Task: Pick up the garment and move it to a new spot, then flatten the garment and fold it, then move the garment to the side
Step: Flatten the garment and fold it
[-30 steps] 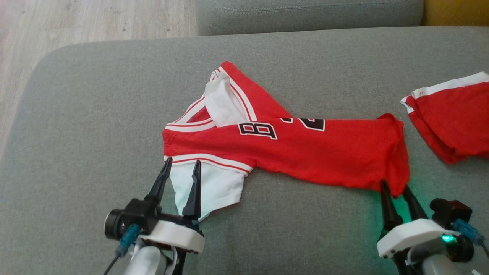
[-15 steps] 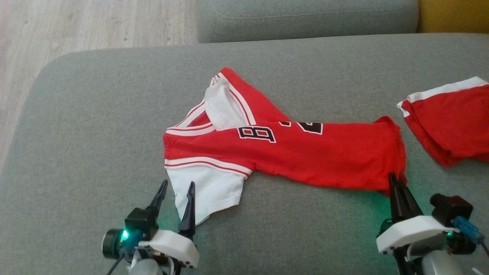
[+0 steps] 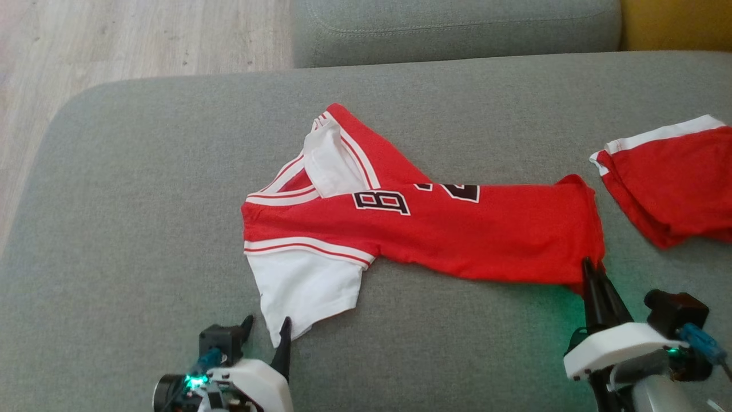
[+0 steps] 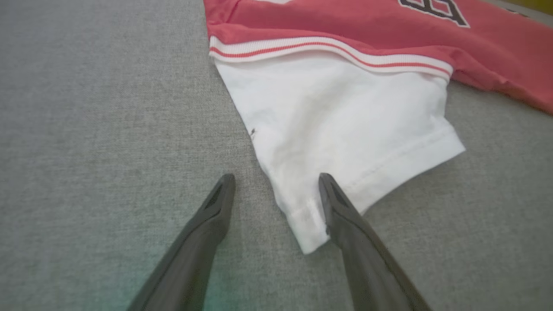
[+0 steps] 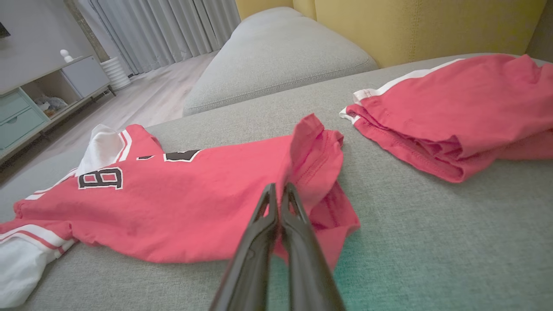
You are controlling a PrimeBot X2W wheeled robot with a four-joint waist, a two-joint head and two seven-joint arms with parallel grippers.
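The shirt [image 3: 434, 229] lay across the cushion [image 3: 143, 200]. My right hand [image 3: 588, 268] pinched its hem at 4 o'clock; my left hand [image 3: 267, 322], wide, straddled the white sleeve [image 3: 309, 283] tip at 7. I judged flattening underway: next, close left, pull apart.

Left claw [image 3: 267, 321]: two long dark fingers [image 4: 216, 216], matte, tapering to blunt points, shallow recess near tip on inner face. White moulded shell [image 3: 254, 380] at base; black boxy block [image 3: 220, 339] beside it; dark round barrel [image 3: 166, 396]; teal-blue plug [image 3: 207, 360]; small green light [image 3: 191, 380].

Right claw [image 3: 588, 266]: same slim dark fingers. Matching white shell [image 3: 615, 350], black camera block [image 3: 675, 312], blue connector [image 3: 699, 342], thin dark cable [image 3: 726, 369], pale grey forearm [image 3: 657, 400].
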